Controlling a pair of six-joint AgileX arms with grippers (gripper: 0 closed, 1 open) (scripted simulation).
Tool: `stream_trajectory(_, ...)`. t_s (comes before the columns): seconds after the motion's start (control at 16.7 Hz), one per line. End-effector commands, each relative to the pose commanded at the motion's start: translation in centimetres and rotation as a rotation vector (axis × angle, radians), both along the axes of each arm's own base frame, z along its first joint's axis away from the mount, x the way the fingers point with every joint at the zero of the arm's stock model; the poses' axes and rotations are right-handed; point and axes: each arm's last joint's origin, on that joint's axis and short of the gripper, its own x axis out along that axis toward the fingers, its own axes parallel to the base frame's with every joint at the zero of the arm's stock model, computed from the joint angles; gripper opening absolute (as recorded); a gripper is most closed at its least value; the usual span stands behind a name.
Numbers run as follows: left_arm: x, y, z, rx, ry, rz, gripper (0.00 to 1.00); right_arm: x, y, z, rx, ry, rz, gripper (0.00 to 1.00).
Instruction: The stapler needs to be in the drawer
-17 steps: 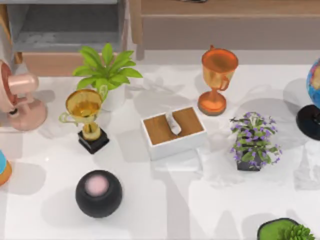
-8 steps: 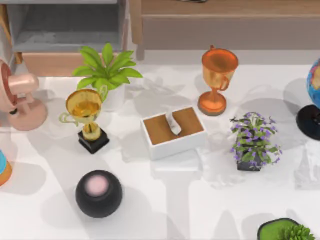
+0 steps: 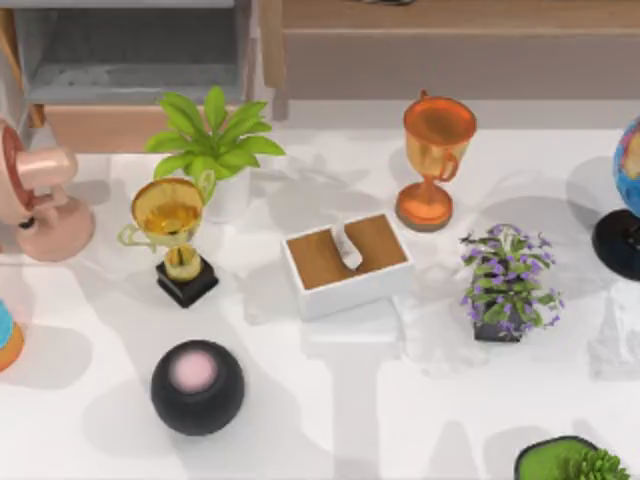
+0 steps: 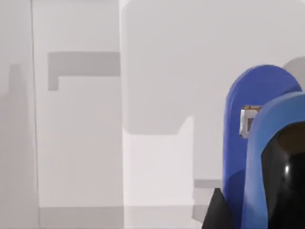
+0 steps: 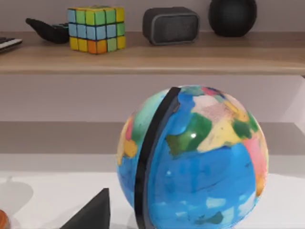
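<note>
The bright-blue stapler [image 4: 255, 95] with a glossy black strip stands close in the left wrist view, held up against a pale wall. My left gripper [image 4: 248, 207] is shut on it, and one dark fingertip [image 4: 215, 212] shows beside its blue body. The drawer [image 3: 130, 55] is at the back left of the top view, pulled open, with a grey floor and a tan front panel [image 3: 95, 128]. A dark fingertip [image 5: 90, 214] of my right gripper shows in front of a globe [image 5: 190, 157].
On the table stand a tissue box [image 3: 347, 262], a black sphere with a pink top [image 3: 197, 386], a gold trophy [image 3: 172, 235], an orange trophy [image 3: 432, 160], a leafy plant [image 3: 212, 145], a purple plant [image 3: 506, 280] and a pink fan [image 3: 40, 195]. A brown shelf [image 3: 450, 40] runs along the back.
Faint shadows slide a little across the near part of the table. The objects on it have not moved.
</note>
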Motion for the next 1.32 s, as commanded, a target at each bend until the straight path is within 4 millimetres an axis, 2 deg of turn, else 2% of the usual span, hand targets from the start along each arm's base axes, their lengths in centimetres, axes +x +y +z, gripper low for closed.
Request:
stream_trajectory(0.24,-3.2,2.9,11.0,0.076,-0.316,0.028,0.0,0.0,0.0,0.0,0.0,0.0,0.0,1.0)
stream_trajectory(0.3,-3.9,3.3,12.8,0.091,-0.365,0.03,0.0,0.0,0.0,0.0,0.0,0.0,0.0,1.0)
stream_trajectory(0.42,-4.5,3.4,14.0,0.101,-0.399,0.029,0.0,0.0,0.0,0.0,0.0,0.0,0.0,1.0)
stream_trajectory(0.48,-4.3,3.4,13.4,0.096,-0.383,0.029,0.0,0.0,0.0,0.0,0.0,0.0,0.0,1.0)
stream_trajectory(0.6,-2.9,2.7,10.2,0.067,-0.3,0.022,0.0,0.0,0.0,0.0,0.0,0.0,0.0,1.0)
stream_trajectory(0.78,-0.1,0.5,2.0,0.005,-0.08,-0.003,0.0,0.0,0.0,0.0,0.0,0.0,0.0,1.0)
stream_trajectory(0.9,0.2,-0.5,-3.0,-0.017,0.073,0.001,0.0,0.0,0.0,0.0,0.0,0.0,0.0,1.0)
stream_trajectory(0.96,0.0,-0.6,-4.7,-0.021,0.129,0.007,0.0,0.0,0.0,0.0,0.0,0.0,0.0,1.0)
stream_trajectory(1.02,-0.2,-0.6,-5.5,-0.025,0.162,0.014,0.0,0.0,0.0,0.0,0.0,0.0,0.0,1.0)
stream_trajectory(1.26,-0.3,-0.5,-5.7,-0.025,0.171,0.016,0.0,0.0,0.0,0.0,0.0,0.0,0.0,1.0)
stream_trajectory(1.32,-0.3,-0.5,-5.7,-0.025,0.171,0.016,0.08,0.0,0.0,0.0,0.0,0.0,0.0,1.0)
